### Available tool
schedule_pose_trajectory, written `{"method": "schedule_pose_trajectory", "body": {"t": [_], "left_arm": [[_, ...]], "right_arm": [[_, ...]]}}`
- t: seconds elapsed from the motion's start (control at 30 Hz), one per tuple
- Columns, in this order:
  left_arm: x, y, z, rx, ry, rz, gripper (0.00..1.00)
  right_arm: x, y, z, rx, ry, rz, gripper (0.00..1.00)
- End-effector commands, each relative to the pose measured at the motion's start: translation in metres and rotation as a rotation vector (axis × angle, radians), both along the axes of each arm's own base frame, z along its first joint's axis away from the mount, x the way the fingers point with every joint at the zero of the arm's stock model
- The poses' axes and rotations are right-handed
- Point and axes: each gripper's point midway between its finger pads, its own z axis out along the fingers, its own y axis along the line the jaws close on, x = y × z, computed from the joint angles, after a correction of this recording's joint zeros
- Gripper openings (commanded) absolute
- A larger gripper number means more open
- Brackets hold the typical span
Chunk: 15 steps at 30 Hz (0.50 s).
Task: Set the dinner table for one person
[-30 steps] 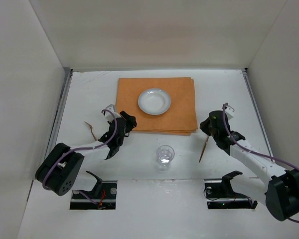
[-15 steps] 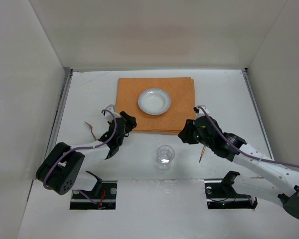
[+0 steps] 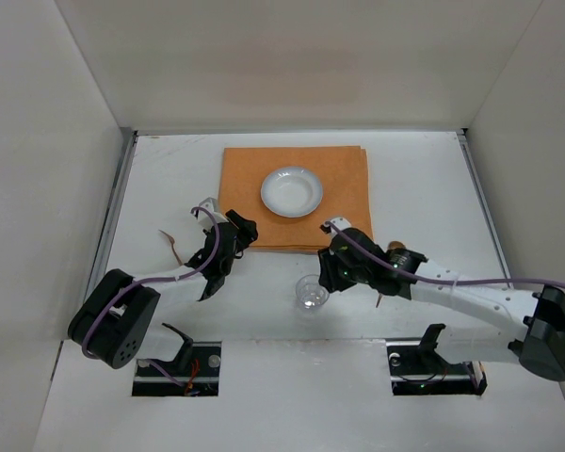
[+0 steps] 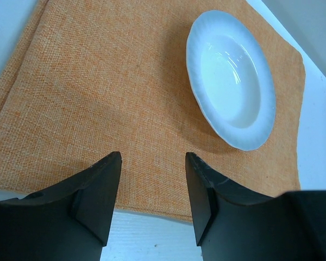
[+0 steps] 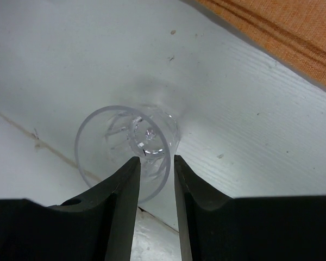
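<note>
On the dinner table (image 3: 424,179) lies an orange cloth (image 3: 339,202) with a white plate (image 3: 291,191) on it. A clear glass (image 3: 311,293) stands upright in front of the cloth. My right gripper (image 3: 331,270) is at the glass's right side. In the right wrist view the right gripper (image 5: 156,159) is open by a narrow gap, and the near rim of the glass (image 5: 117,138) runs between the fingers without being pinched. My left gripper (image 3: 240,231) hangs open over the near left edge of the cloth (image 4: 98,98), empty, with the plate (image 4: 231,76) ahead of it.
A brown utensil (image 3: 170,243) lies on the table left of the left arm. The tip of another thin brown utensil (image 3: 380,300) shows under the right arm. Grey rails (image 3: 113,217) and white walls bound the table.
My right arm has swung left, away from the thin brown utensil, to the glass, and its jaws have widened. The left arm has not moved.
</note>
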Motion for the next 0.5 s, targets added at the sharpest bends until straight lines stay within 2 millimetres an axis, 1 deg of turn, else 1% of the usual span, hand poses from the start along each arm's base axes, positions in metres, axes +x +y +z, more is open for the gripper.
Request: {"method": "schedule_pose_trajectory", "body": {"t": [0.0, 0.1, 0.17, 0.27, 0.37, 0.43, 0.47], "left_arm": [[0.003, 0.000, 0.008, -0.025, -0.026, 0.010, 0.48], [0.003, 0.000, 0.006, -0.028, -0.020, 0.007, 0.48], [0.003, 0.001, 0.009, -0.031, -0.028, 0.012, 0.48], [0.003, 0.001, 0.007, -0.030, -0.023, 0.012, 0.48], [0.003, 0.000, 0.009, -0.038, -0.027, 0.011, 0.48], [0.002, 0.000, 0.009, -0.035, -0.030, 0.011, 0.48], [0.002, 0.000, 0.007, -0.035, -0.024, 0.009, 0.48]], "right_arm": [[0.001, 0.009, 0.005, -0.002, -0.015, 0.038, 0.37], [-0.001, 0.017, -0.001, -0.008, -0.007, 0.062, 0.36], [0.002, 0.018, -0.005, -0.033, -0.013, 0.068, 0.35], [0.006, 0.020, -0.009, -0.055, -0.019, 0.060, 0.35], [0.012, 0.020, -0.011, -0.075, -0.035, 0.053, 0.25], [0.017, 0.019, -0.006, -0.073, -0.055, 0.030, 0.18], [0.017, 0.020, -0.002, -0.061, -0.059, 0.026, 0.16]]}}
